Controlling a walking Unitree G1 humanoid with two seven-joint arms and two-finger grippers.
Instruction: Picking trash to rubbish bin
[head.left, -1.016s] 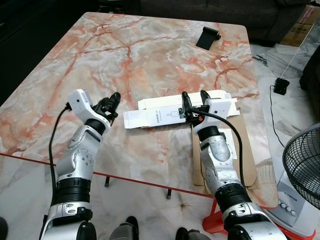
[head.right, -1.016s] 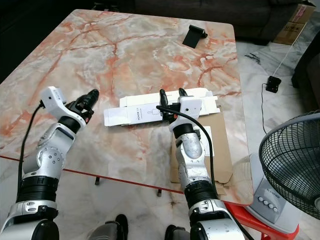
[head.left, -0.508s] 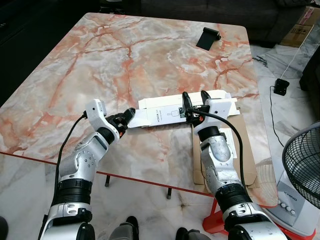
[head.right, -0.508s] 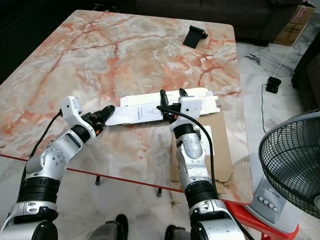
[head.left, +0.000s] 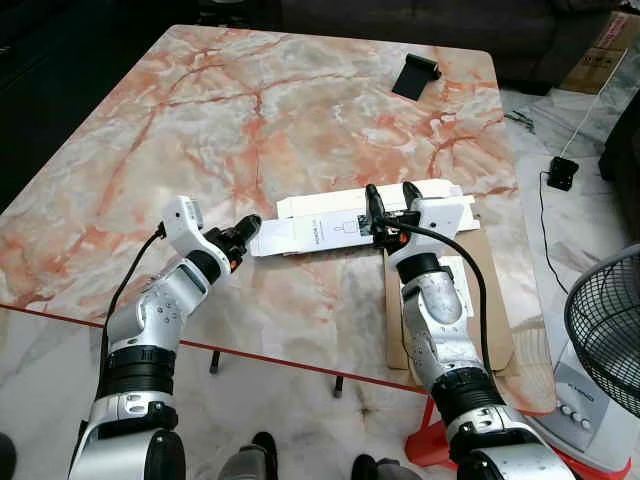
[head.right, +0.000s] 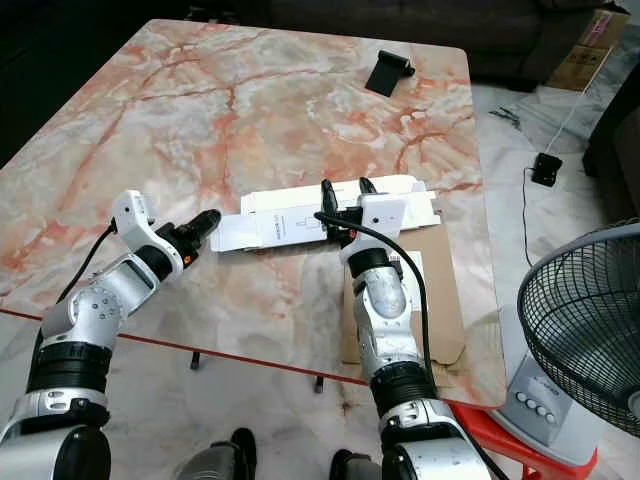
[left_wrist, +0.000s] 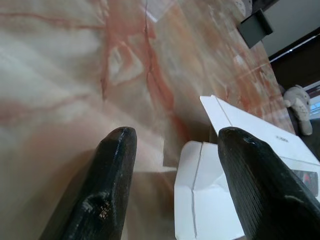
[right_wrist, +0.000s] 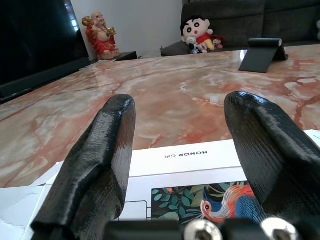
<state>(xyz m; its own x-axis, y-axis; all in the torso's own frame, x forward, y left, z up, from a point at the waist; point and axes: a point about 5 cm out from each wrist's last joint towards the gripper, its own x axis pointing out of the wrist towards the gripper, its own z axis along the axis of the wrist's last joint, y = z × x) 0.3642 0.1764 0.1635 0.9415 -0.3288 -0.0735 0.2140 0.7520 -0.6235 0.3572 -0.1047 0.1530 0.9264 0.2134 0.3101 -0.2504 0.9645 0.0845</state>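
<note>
One flattened white box (head.left: 330, 228), apparently.

Flattened box (head.left: 340, 228) mid-table (head.left: 250, 120), left pincer (head.left: 247, 232) at its left end, right pincer (head.left: 388, 198) over its right, stand (head.left: 415, 75) at far edge

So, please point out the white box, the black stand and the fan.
white box (head.left: 320, 232), left eye view, middle of its top face
black stand (head.left: 415, 76), left eye view, its sloped front
fan (head.right: 590, 345), right eye view, its wire grille

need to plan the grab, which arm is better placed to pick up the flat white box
Right. The right gripper hangs open straddling the middle of the flat white box, while the left gripper sits open at its end flap.
</note>
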